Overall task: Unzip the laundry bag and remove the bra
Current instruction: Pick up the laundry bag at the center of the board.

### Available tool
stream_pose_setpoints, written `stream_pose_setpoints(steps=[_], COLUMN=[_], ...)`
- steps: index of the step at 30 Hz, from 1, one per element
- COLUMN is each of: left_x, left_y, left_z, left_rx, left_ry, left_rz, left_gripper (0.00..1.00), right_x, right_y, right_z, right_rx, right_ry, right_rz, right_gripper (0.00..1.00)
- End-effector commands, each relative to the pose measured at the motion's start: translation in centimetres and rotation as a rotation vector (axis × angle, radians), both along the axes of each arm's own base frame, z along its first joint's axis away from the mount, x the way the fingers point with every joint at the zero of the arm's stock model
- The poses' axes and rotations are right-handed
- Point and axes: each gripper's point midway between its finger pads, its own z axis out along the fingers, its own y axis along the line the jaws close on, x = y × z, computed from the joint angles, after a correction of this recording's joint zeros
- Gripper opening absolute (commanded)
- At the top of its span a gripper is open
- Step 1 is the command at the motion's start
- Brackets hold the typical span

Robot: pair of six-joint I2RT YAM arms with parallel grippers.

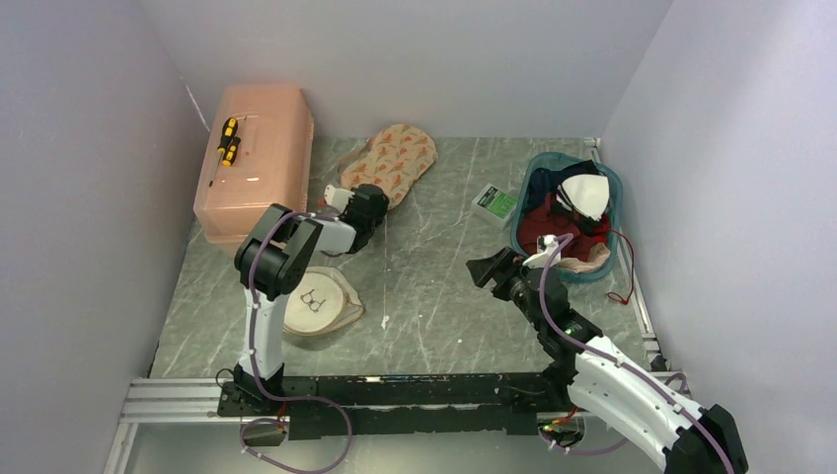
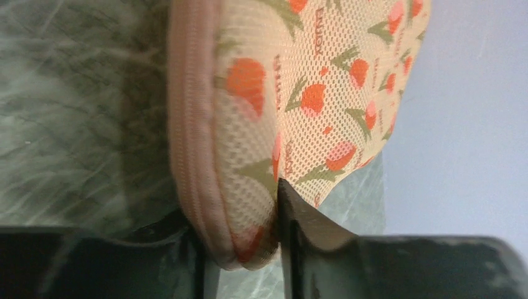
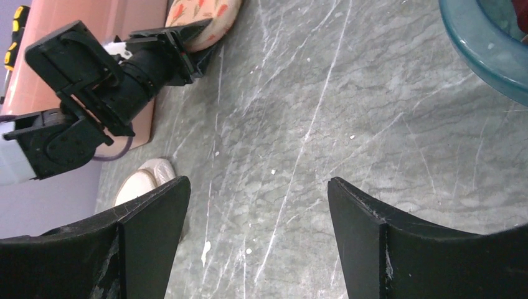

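Working over grey marble counter. Upper left of top view: got pink box, irrelevant. Right side: got teal basket stuffed with white, red and dark cloth. Upper centre: got beige patterned piece, mesh with orange flowers, the laundry bag to unzip.

Found another bag lower left of top view, flat on the counter, icon lid up, just beside the left arm's upright link, well apart from both jaws. Looks not yet unzipped. Can't make out the zip pull from here. Can't see the bra for certain in any view; assuming inside the patterned bag.

Pinching the piped rim of the beige patterned piece with left jaws, per wrist view. Right thing for this task. Seeing right jaws spread wide, nothing between them, over bare counter between bag and basket.

Handling, as guesses only:
- Expect bag to be very light, soft mesh on a springy piped rim. Likely to squash under pressure and skate on the smooth counter once the zip gets tugged.
- Suggest pinning the rim with one pair of jaws, taking the zip pull with the other, then running it round the bag.
- Expect bra to be limp, light, prone to snagging on mesh or zip teeth. Suggest pinching a fold or strap and lifting slowly.
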Motion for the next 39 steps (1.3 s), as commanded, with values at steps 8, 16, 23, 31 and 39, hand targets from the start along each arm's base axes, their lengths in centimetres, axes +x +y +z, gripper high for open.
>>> stream_pose_setpoints(steps=[8, 16, 23, 31, 39], left_x=[-2.8, -8.0, -13.8, -20.3, -24.8], left_y=[-1.1, -4.4, -1.3, 0.0, -0.6], left_z=[2.2, 11.2, 20.2, 27.4, 31.3], left_rx=[0.076, 0.052, -0.018, -0.002, -0.139], left_ry=[-0.062, -0.123, -0.172, -0.232, -0.358], left_rz=[-0.145, -0.397, -0.668, -0.995, -1.168], left_gripper=[0.03, 0.03, 0.03, 0.03, 0.03], right_x=[-1.1, -0.8, -0.5, -1.1, -1.8], right_y=[-1.1, -1.7, -0.5, 2.1, 2.8], right_z=[3.6, 7.2, 11.4, 12.6, 13.4], right_rx=[-0.042, -0.138, -0.032, 0.356, 0.525], right_ry=[-0.072, -0.064, -0.102, -0.078, -0.150], right_rz=[0.015, 0.042, 0.153, 0.341, 0.437], right_gripper=[0.87, 0.92, 0.93, 0.94, 0.97])
